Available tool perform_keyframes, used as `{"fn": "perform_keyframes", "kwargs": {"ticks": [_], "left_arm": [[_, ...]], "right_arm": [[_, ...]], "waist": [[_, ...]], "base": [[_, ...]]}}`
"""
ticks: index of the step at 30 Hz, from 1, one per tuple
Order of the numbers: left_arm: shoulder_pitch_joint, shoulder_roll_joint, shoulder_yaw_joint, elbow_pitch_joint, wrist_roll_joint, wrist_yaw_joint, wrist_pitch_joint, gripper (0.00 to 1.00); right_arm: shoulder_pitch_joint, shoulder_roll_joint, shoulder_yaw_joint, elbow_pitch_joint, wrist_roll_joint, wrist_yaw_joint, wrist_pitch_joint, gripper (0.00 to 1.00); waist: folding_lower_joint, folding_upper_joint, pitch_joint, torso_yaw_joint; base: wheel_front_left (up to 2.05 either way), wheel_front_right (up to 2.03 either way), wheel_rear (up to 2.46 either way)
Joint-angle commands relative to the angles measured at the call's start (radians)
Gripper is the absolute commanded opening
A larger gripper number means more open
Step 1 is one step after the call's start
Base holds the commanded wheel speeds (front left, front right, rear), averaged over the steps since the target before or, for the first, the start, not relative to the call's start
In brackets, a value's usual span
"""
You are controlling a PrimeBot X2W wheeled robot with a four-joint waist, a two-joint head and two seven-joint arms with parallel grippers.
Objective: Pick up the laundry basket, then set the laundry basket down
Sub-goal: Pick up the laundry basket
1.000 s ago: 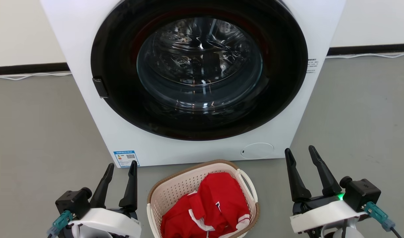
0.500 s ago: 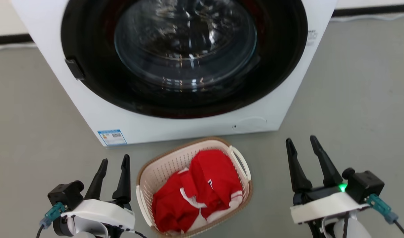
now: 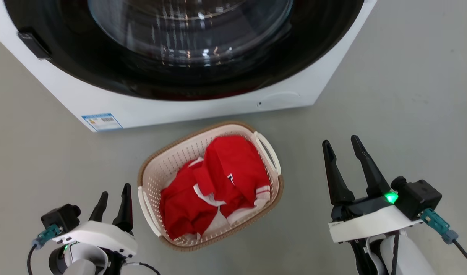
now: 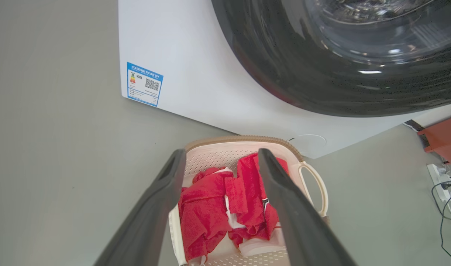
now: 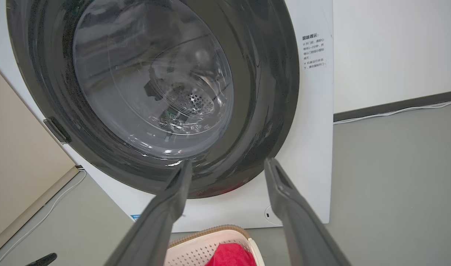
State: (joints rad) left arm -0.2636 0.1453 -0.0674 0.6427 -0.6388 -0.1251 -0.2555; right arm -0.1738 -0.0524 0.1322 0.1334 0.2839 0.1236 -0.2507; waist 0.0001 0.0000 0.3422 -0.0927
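Lower centre of the head view, the laundry basket (image 3: 162, 170) sits on the floor (image 3: 371, 76), fully in frame now the camera has tipped down, left pincer (image 3: 115, 191) and right pincer (image 3: 340, 141) parted, empty, flanking it, lift not begun.

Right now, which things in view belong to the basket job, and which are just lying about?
Job: basket; left end effector; right end effector, both open.
Lying about: washer; red clothes in the basket; power strip.
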Motion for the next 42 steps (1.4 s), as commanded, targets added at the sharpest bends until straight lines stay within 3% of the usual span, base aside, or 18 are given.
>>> {"fn": "perform_keyframes", "kwargs": {"ticks": [1, 14, 29, 42], "left_arm": [[-0.036, 0.028, 0.024, -0.006, -0.009, -0.006, -0.006, 1.0], [-0.185, 0.104, -0.105, 0.237, -0.157, -0.006, -0.006, 1.0], [-0.301, 0.17, -0.253, 0.329, -0.337, -0.006, 0.002, 1.0], [-0.358, 0.202, -0.386, 0.355, -0.436, -0.006, 0.022, 1.0]], "right_arm": [[-0.032, 0.002, 0.025, -0.032, 0.01, 0.007, -0.011, 1.0], [-0.112, 0.002, 0.042, -0.067, 0.012, 0.007, -0.011, 1.0], [-0.167, 0.002, 0.074, -0.103, 0.04, 0.007, -0.011, 1.0], [-0.193, 0.002, 0.087, -0.119, 0.046, 0.007, -0.011, 1.0]], "waist": [[0.0, 0.0, 0.029, -0.008], [0.0, 0.0, 0.199, -0.057], [0.0, 0.0, 0.363, -0.083], [-0.0001, 0.0, 0.434, -0.087]], "base": [[0.0, 0.0, 0.0], [0.0, 0.0, 0.0], [0.0, 0.0, 0.0], [0.0, 0.0, 0.0]]}}
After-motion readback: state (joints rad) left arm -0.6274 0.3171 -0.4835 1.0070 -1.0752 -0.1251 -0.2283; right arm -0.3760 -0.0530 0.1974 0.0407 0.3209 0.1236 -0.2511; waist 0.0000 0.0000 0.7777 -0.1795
